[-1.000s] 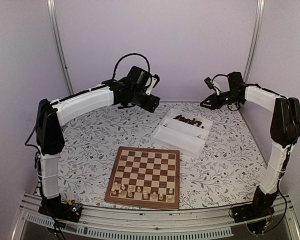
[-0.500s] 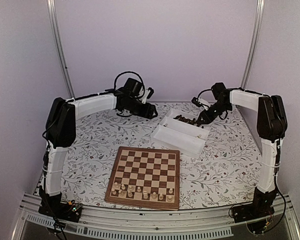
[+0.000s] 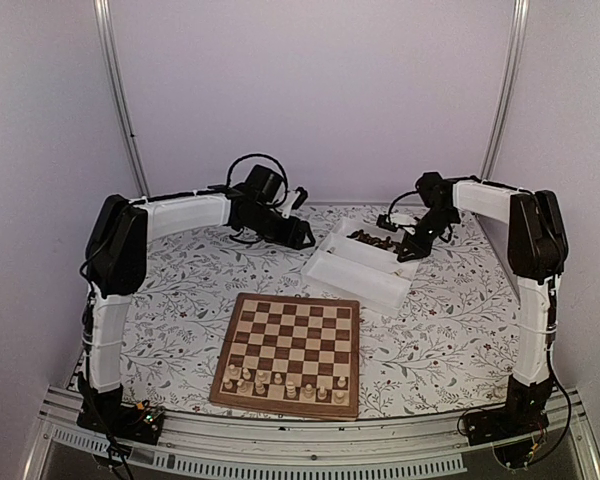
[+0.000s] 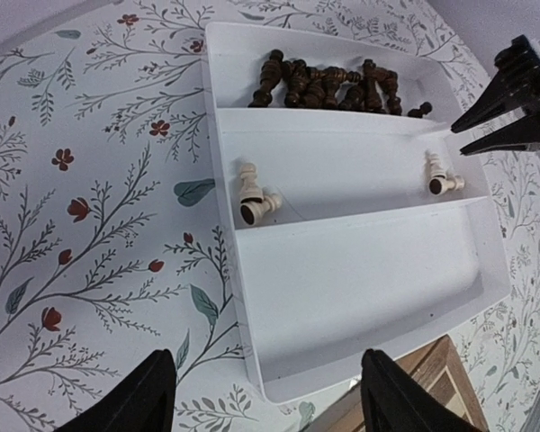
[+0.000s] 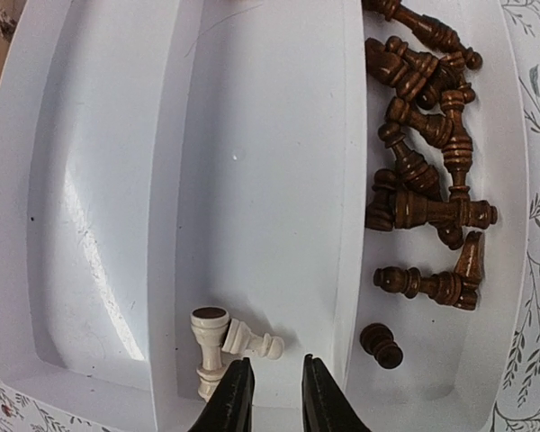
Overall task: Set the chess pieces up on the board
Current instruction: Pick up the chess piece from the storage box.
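Note:
The board (image 3: 290, 350) lies near the front, with several cream chess pieces (image 3: 285, 385) standing on its two nearest rows. In the white tray (image 3: 365, 265), dark chess pieces (image 5: 427, 135) are heaped in one compartment. Two cream pieces (image 5: 229, 337) lie crossed in the middle one, and two more (image 4: 252, 193) lie at its other end. My right gripper (image 5: 272, 378) hovers just beside the crossed pair, jaws narrowly open with nothing between them. My left gripper (image 4: 268, 378) stands wide open and empty over the tray's near corner.
A lone dark pawn (image 5: 381, 345) lies apart from the heap. The tray's third compartment (image 4: 369, 288) holds nothing. A corner of the board (image 4: 441, 387) shows under the left gripper. The floral cloth (image 3: 180, 300) covers the table; walls close in on three sides.
Both arms have come down from high above the table to the tray. The right gripper's jaws have narrowed a lot and the left's a little.

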{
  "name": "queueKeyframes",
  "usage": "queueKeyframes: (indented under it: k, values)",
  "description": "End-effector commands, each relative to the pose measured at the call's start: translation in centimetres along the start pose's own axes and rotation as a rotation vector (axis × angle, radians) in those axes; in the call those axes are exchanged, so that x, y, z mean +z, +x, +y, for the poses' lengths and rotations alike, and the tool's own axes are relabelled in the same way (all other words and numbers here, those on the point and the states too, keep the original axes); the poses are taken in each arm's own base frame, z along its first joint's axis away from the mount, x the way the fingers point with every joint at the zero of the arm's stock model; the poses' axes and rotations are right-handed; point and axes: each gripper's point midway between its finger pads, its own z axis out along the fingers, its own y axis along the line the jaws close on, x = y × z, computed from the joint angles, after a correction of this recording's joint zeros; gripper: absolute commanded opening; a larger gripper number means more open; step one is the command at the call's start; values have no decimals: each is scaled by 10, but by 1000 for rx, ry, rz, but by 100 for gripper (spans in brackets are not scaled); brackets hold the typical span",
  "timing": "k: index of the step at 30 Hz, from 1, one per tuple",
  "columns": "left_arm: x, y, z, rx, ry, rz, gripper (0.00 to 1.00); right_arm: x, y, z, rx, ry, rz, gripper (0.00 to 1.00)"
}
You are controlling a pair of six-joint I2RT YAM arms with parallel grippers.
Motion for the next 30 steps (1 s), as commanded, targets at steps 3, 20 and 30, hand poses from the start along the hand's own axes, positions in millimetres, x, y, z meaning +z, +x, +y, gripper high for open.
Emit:
queueKeyframes:
  k: [3,20,30]
  values:
    - [-22,-16,-17,15,48,-53,72,8,0,11,-227,-24,61,23]
    - [-25,-5,-18,11,56,-29,73,44,33,15,-381,-84,237,37]
    - [-25,-3,-22,10,73,-22,73,42,47,25,-342,-145,298,35]
